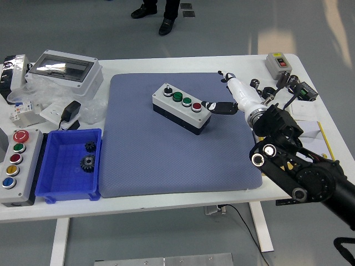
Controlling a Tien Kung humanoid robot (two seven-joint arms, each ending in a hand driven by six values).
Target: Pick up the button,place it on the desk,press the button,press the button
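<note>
Right hand (222, 107) is held just beside the button box (182, 108), at its red-button end, fingers extended and holding nothing, apparently for pressing. The button box is set squarely on the blue mat (166, 160) covering the desk (183, 200), so its buttons face up.

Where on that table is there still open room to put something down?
The blue mat is bare in front of the button box. Crowded: the left side round the blue bin, and the right edge by the right hand.
</note>
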